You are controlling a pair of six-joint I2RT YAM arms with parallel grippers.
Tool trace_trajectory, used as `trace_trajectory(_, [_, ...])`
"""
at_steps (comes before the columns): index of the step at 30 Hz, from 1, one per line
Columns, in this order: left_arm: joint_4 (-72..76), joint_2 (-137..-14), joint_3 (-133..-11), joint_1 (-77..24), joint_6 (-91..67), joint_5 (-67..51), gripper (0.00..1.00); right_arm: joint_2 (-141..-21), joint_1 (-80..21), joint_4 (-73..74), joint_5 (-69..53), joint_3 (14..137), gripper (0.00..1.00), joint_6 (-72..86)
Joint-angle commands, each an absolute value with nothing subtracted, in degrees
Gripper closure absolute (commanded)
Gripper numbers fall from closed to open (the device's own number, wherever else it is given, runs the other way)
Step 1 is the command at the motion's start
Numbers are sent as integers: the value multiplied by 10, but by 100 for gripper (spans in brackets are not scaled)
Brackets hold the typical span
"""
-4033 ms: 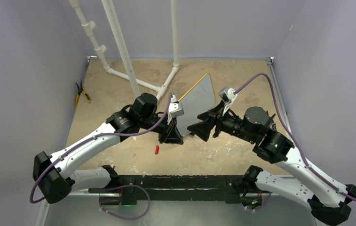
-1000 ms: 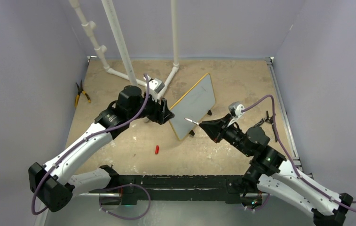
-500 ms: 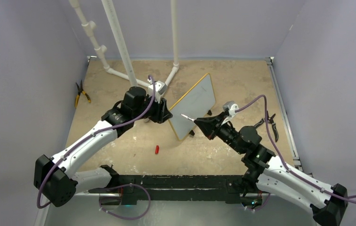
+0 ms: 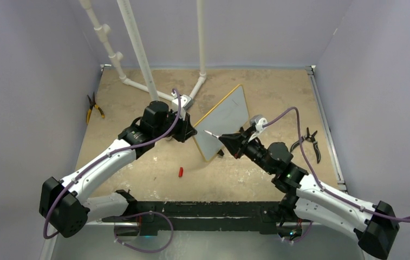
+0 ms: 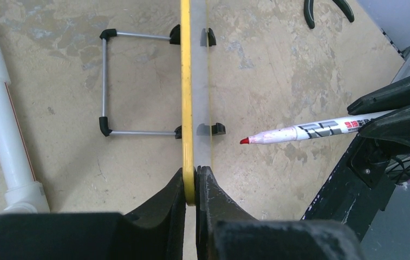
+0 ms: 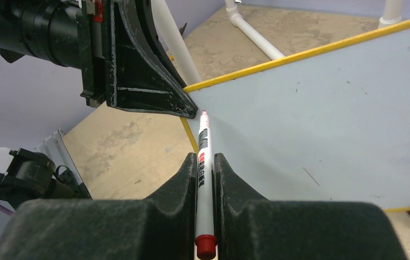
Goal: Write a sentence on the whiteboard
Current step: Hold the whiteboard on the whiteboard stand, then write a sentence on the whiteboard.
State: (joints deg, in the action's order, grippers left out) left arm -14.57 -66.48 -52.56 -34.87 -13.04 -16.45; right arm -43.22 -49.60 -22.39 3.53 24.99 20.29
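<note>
The whiteboard (image 4: 225, 120) stands mid-table between the arms. It looks thin, stiff and light, likely to tip or skate on its wire stand (image 5: 104, 81), so the yellow frame edge, where the left gripper (image 5: 190, 181) is clamped, is the sound place to hold it. The right gripper (image 6: 205, 162) pinches the marker (image 6: 203, 142). The left wrist view shows the marker's red tip just short of the board's face, and the right wrist view shows that face bare of red writing.

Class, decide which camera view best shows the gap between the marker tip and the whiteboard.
The left wrist view: it sees the whiteboard edge-on, with the red marker tip clearly short of its face. The right wrist view looks along the marker, hiding the gap. The top external view shows the marker small.
</note>
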Motion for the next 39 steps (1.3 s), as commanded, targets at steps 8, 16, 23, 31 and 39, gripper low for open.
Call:
trace_trajectory(8, [-125, -667, -517, -345, -106, -166, 100, -473, -499, -299, 30, 252, 100, 186])
trace_trajectory(16, [-124, -668, -515, -345, -103, -175, 100, -495, -499, -316, 23, 256, 100, 184])
trace_trajectory(23, [-124, -670, -515, -345, -102, -180, 100, -513, -501, -330, 23, 257, 100, 183])
trace_trajectory(31, [-124, -670, -515, -344, -101, -181, 100, -521, -500, -336, 34, 256, 100, 184])
trace_trajectory(39, [-124, -668, -515, -344, -100, -181, 100, -517, -500, -314, 83, 258, 100, 198])
